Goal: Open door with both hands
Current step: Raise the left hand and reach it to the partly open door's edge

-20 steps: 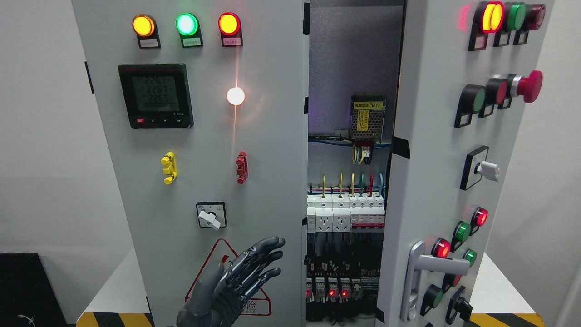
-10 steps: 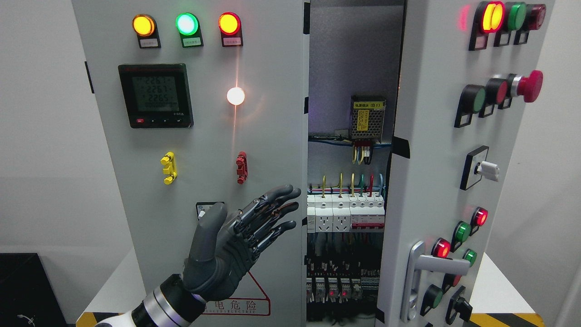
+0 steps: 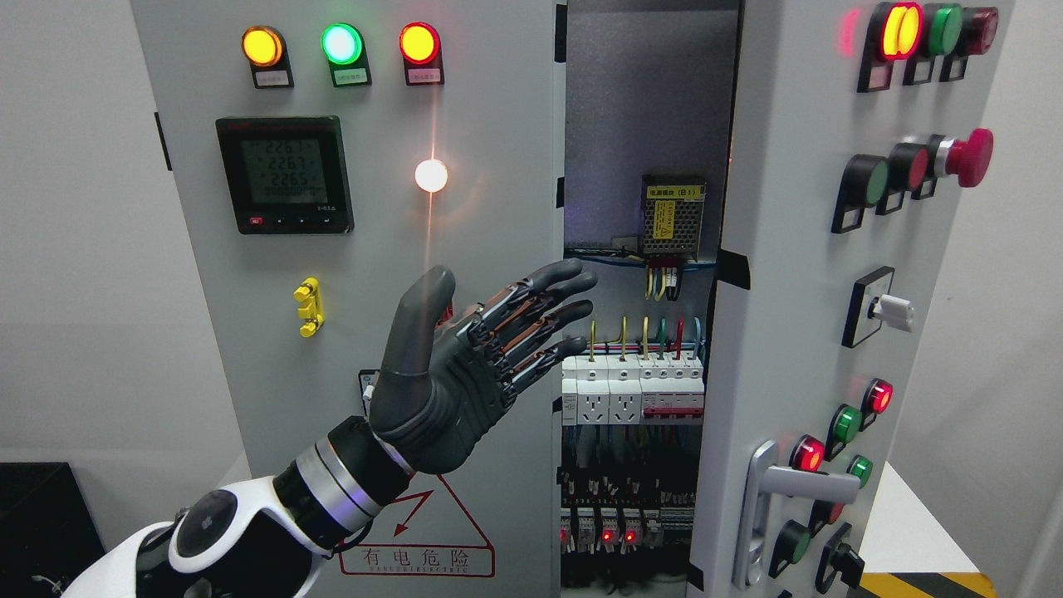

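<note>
Between two cabinet doors [image 3: 465, 124], left hand [image 3: 465, 365] spreads empty.

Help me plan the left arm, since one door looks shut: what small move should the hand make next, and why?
Probably slide the left hand a little further right and hook its fingers behind the left door edge. The fingers are spread, hold nothing, and already overlap the gap beside the open right door.

A plain pale wall [image 3: 75, 249] fills the left side behind everything, evenly lit and bare, and a similar pale wall [image 3: 1009, 332] shows at the right. Low down, a white tabletop [image 3: 913, 523] edged with yellow-and-black hazard stripes [image 3: 922, 584] shows at the bottom right corner. A black box [image 3: 37, 523] sits at the lower left.
</note>
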You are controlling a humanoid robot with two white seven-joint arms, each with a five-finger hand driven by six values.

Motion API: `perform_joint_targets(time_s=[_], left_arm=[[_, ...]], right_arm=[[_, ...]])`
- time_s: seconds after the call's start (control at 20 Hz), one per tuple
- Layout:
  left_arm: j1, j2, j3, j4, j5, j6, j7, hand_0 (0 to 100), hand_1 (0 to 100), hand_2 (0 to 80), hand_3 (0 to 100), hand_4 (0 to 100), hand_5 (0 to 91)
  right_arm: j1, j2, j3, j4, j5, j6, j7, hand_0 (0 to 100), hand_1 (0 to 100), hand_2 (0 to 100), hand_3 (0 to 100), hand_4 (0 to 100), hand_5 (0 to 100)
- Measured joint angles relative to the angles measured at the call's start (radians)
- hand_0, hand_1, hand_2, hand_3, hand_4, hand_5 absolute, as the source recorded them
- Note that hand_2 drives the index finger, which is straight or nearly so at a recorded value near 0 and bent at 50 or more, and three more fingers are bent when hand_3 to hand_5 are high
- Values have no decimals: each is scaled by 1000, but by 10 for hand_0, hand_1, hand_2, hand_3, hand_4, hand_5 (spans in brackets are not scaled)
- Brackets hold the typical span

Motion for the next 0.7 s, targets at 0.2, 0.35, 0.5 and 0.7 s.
perform_joint_targets(time_s=[0.2, 0.35, 0.5, 0.7], left_arm=[[-67, -24, -40, 14, 63, 19, 0, 0, 0, 0, 0, 0, 0], [-103, -44, -66, 22, 90, 26, 1, 0, 0, 0, 0, 0, 0], [-132, -62, -86, 26, 119, 30, 4, 0, 0, 0, 0, 0, 0], [-162, -83, -109, 31, 147, 32, -1, 0, 0, 0, 0, 0, 0]], right_arm=[[0, 0, 0, 0, 0, 0, 0, 191, 0, 0, 0, 0, 0], [0, 0, 0, 0, 0, 0, 0, 191, 0, 0, 0, 0, 0], [0, 0, 0, 0, 0, 0, 0, 191, 0, 0, 0, 0, 0], [0, 0, 0, 0, 0, 0, 0, 191, 0, 0, 0, 0, 0]])
